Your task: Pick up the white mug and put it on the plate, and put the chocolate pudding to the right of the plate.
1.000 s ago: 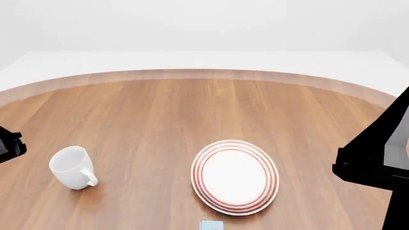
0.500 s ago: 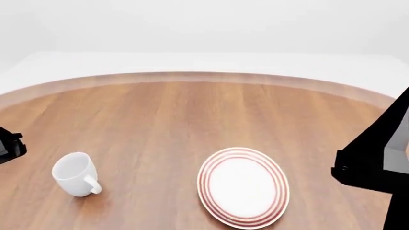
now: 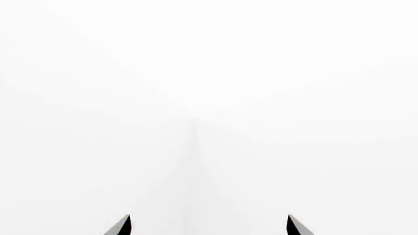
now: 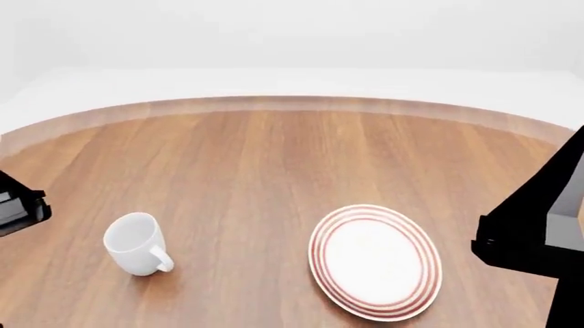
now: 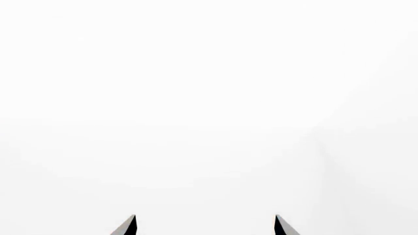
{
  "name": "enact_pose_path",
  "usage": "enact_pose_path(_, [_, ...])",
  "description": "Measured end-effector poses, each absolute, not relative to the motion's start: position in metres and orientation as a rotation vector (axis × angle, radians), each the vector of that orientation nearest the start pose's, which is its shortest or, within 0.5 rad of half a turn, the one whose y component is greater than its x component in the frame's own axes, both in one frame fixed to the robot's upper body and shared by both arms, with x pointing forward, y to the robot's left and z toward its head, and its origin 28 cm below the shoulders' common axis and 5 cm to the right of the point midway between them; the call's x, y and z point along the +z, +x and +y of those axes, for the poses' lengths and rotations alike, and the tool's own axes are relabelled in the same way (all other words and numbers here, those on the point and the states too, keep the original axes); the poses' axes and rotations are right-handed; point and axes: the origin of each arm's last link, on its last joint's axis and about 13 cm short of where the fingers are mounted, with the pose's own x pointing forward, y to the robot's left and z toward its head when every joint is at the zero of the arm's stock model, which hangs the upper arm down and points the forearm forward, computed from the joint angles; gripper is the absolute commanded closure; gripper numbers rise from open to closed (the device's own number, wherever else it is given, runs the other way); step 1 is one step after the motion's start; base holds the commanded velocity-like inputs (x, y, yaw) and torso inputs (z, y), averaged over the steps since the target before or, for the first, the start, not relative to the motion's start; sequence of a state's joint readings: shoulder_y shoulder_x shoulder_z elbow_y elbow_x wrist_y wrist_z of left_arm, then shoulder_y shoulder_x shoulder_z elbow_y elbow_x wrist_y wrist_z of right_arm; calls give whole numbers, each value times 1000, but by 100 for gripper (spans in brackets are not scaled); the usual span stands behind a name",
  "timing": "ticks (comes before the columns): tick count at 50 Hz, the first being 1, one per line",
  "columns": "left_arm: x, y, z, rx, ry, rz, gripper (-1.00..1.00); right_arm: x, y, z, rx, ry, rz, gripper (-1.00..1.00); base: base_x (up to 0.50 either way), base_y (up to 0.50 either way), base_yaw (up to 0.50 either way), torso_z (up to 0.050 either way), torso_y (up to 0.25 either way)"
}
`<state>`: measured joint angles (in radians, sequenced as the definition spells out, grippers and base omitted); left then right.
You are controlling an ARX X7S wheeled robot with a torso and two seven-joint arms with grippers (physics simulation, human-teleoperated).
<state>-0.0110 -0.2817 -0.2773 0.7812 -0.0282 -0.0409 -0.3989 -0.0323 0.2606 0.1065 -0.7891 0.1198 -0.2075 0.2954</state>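
The white mug [image 4: 137, 244] stands upright on the wooden table [image 4: 273, 164] at the left, its handle toward the front right. The plate [image 4: 375, 262], white with red rings, lies at the right front. The chocolate pudding is out of view. Both wrist views face a blank white wall. My left gripper [image 3: 207, 226] is open, only its two fingertips showing with nothing between them. My right gripper [image 5: 204, 226] is open too, fingertips wide apart and empty. In the head view only dark arm parts show at the left edge [image 4: 20, 205] and right edge [image 4: 538, 225].
The round table's far edge [image 4: 292, 104] curves across the back, with white floor and wall beyond. Bare wood lies between the mug and the plate.
The head view has shifted: the mug and plate now sit further right in the picture, and the carton seen at the bottom edge a second ago has dropped out of view.
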Motion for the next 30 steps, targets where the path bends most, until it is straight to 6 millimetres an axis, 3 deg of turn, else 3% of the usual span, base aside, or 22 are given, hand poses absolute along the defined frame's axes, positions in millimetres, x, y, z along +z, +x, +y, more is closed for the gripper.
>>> enact_pose_path(11, [187, 173, 281, 525, 199, -825, -100, 187, 164, -137, -201, -26, -983, -100, 0, 0, 0, 0, -250])
enact_pose_path(21, [185, 175, 279, 516, 190, -794, -100, 187, 164, -137, -202, -25, -981, -100, 0, 0, 0, 0, 0])
enact_pose_path(30, [177, 180, 270, 462, 104, -641, -100, 187, 163, -137, -200, -25, -980, -100, 0, 0, 0, 0, 0])
